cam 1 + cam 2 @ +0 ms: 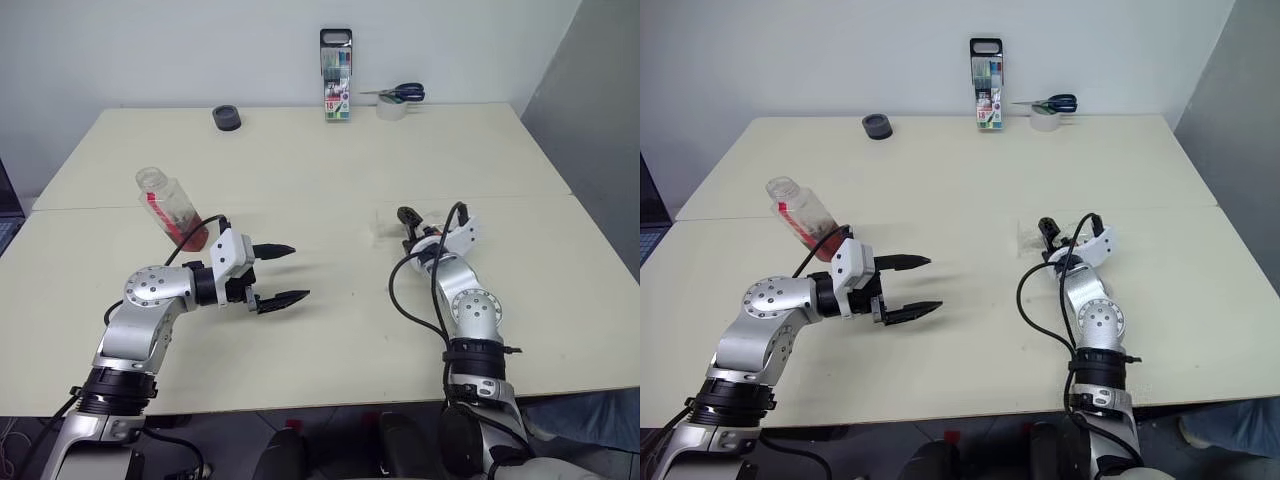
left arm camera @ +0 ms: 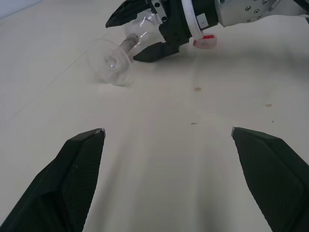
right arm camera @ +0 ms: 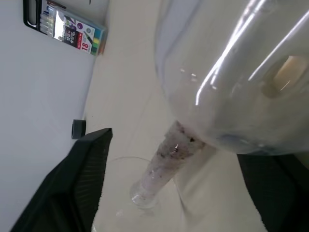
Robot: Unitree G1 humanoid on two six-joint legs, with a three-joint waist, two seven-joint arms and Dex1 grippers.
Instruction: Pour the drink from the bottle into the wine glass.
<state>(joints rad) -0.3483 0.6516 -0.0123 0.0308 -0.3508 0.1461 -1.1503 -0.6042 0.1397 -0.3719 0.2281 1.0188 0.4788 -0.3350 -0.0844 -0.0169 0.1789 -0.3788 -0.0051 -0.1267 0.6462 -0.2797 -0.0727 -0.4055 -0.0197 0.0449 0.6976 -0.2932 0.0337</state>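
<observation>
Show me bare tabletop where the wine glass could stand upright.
Widest bare patch: mid-table, between the left gripper and the wine glass. Also free: the far middle, short of the marker pack and black roll. Crowded: around the bottle and by the right gripper.

Silver jointed arms, black cables, white wrist housings, 2 black textured fingers (image 2: 72, 183) each

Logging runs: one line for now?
clear stemmed wine glass: on its side | right gripper: open astride it | left gripper: open, empty
</observation>
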